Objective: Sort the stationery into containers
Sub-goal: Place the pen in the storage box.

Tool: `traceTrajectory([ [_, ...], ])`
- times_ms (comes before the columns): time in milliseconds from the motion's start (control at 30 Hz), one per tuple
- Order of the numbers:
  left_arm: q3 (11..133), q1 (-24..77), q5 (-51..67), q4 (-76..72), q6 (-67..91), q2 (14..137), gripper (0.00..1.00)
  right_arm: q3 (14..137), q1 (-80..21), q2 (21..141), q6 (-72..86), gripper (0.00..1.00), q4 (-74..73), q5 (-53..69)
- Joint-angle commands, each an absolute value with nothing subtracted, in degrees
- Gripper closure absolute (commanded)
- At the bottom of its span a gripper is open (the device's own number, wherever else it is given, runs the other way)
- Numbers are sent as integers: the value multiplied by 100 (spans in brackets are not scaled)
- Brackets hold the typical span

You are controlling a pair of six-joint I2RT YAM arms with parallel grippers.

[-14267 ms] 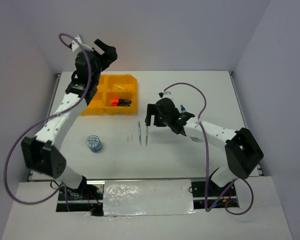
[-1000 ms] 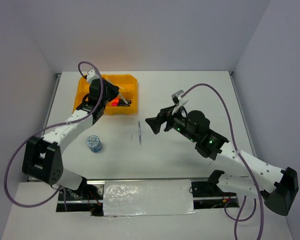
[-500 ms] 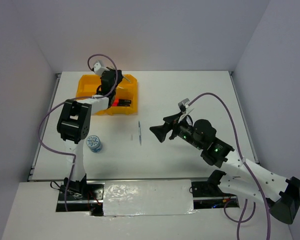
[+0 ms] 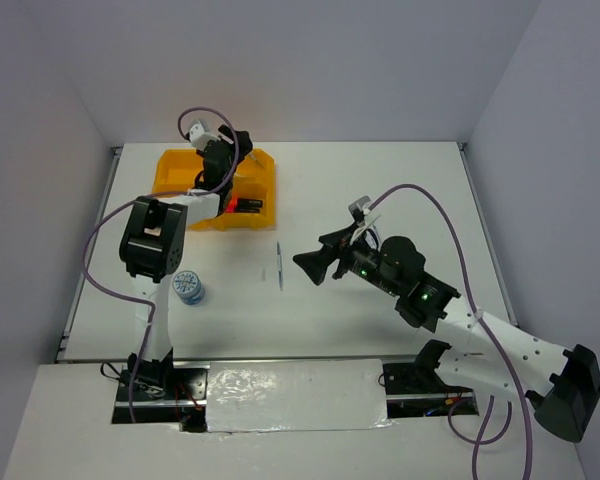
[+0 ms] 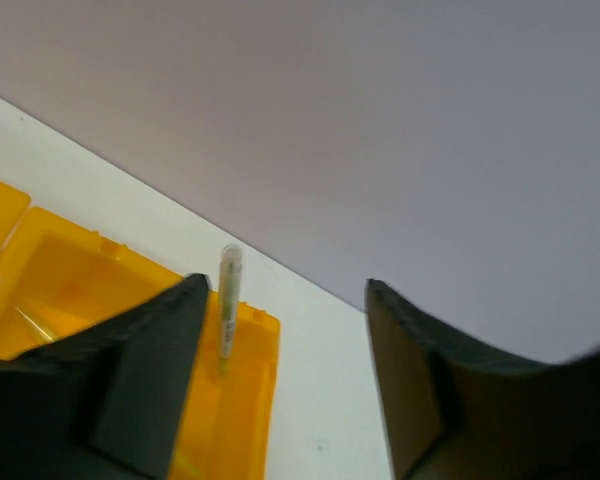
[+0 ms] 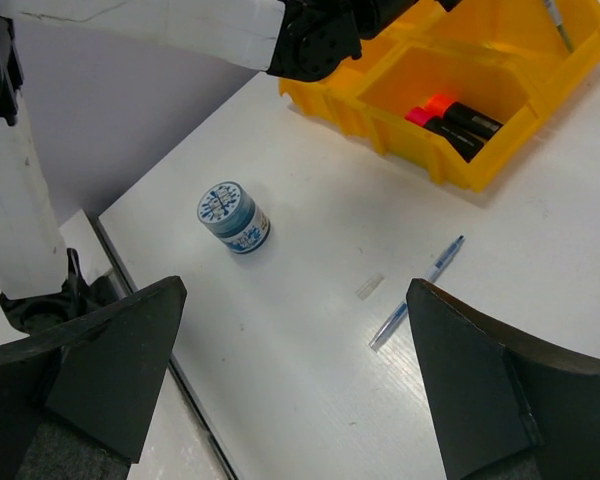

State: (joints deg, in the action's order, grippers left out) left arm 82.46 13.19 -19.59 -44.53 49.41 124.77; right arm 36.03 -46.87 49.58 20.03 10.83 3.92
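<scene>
Pen [image 5: 227, 300] stands in the yellow tray [image 5: 242, 420] between the parted left jaws, ungripped; right jaws gape wide, empty.

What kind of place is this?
Probably a robot lab's test booth. A robot's left arm and right arm stand at the edge of a white table; plain grey walls box it in, and a yellow tray holds sorted markers.

no text can be read anywhere; the round blue roll [image 6: 233, 216] has a printed top, too small to read.
</scene>
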Motion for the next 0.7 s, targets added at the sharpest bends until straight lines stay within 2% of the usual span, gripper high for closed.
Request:
traceTrajectory([
  [0,8279,1248,-1925,-4782,4930,12349,16,3788,-4711,5123,2030,0,1380,378],
  [33,8244,1239,-1873,-4816,4957,12288,1,3805,-4711,5168,2039,0,1354,308],
  [167,8095,1248,-1775,-4581,4948,11526,1,4199,-4720,5694,2240,0,898,-315],
  [233,8121,1283,-1862,-4046,4939,11094,1,4533,-4720,6394,2337,0,286,-596],
  [367,8296,1415,-2170,-2228,4720,9637,1,5499,-4755,7615,2907,0,-570,-1342],
  [400,8401,1467,-2214,-1214,4650,9424,1,5659,-4764,7864,3040,0,-754,-1527],
  [467,8788,1503,-2355,-111,4483,8968,1,6149,-4799,8521,3356,2,-1317,-1809],
  [500,8841,1512,-2373,895,4430,8817,1,6292,-4825,8734,3427,4,-1431,-1958],
  [567,8685,1521,-2347,1623,4395,8308,1,6705,-4913,9132,3568,10,-1766,-2039],
  [600,8492,1529,-2329,1809,4360,8079,1,6837,-4957,9489,3586,19,-1854,-2109],
  [667,7641,1529,-2251,2162,4386,7318,1,7206,-5132,9781,3691,30,-2143,-2284],
])
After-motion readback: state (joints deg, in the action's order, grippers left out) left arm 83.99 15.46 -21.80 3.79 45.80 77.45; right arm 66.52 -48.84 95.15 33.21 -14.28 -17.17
